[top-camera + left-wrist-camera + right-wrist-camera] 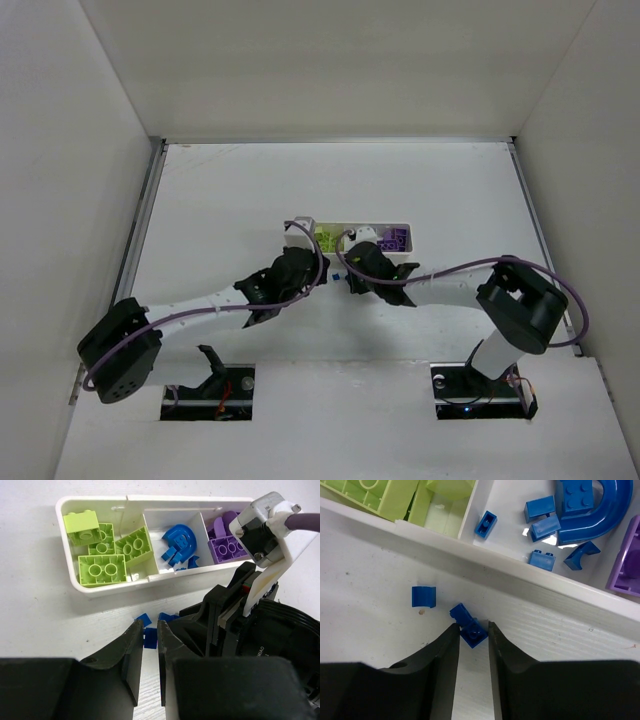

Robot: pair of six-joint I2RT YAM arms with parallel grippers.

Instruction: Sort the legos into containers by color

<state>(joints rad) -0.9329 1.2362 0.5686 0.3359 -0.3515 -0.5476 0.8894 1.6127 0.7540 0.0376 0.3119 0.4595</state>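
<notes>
A blue lego (473,631) lay on the table (370,580), just on the near side of the tray (520,570), in front of its middle compartment. It sat tilted between the two fingertips of the right gripper (472,627). The jaws were drawn narrow around it, with the right finger touching it and the left finger at its edge, so the claw looked closed on this piece. A little to the left, and apart from the fingers, a loose blue lego (424,596) rested on the table near the same wall. Beyond the wall, the middle compartment held the blue legos (542,507), several tiny ones beside a curved blue piece (180,537). The left compartment held the yellow-green legos (102,570), and the right compartment the purple legos (227,547). The left gripper (150,630) stood close on the left of the right one, also on the near side of the tray and pointing toward it. Its jaws were nearly together, leaving only a thin gap. A small blue piece (149,638) showed in this gap at the tips, but it could not be told whether the fingers pressed it or only stood over it. In the top view both arms reached from the near edge and met near the front of the tray, around the middle of the table.
</notes>
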